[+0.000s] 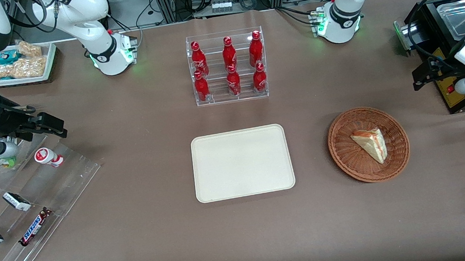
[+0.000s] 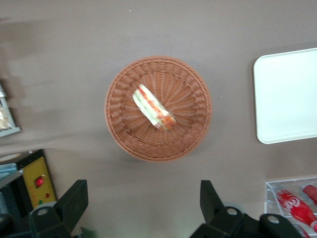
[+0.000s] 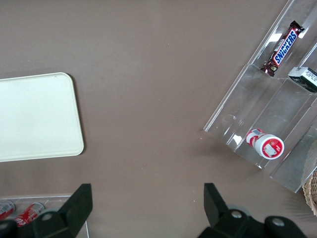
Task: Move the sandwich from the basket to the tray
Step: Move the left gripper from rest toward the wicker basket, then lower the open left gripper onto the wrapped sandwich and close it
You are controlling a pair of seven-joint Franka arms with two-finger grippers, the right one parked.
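The pincer (image 2: 141, 201) hangs above the desk (image 1: 150, 251) with its fingers (image 2: 74, 198) spread wide apart, gripping nothing, near the basket (image 1: 350, 165). One sandwich (image 1: 371, 143) lies in that basket. The tray (image 1: 242, 162) beside it is bare, brown desk showing between their rims. Six red bottles (image 1: 229, 52) stand in a clear rack (image 1: 230, 98).

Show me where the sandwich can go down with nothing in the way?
The tray is bare all over, beside the basket holding the sandwich. Bare table lies between them. The bottle rack crowds farther from the camera. The open gripper hovers above the table beside the basket.
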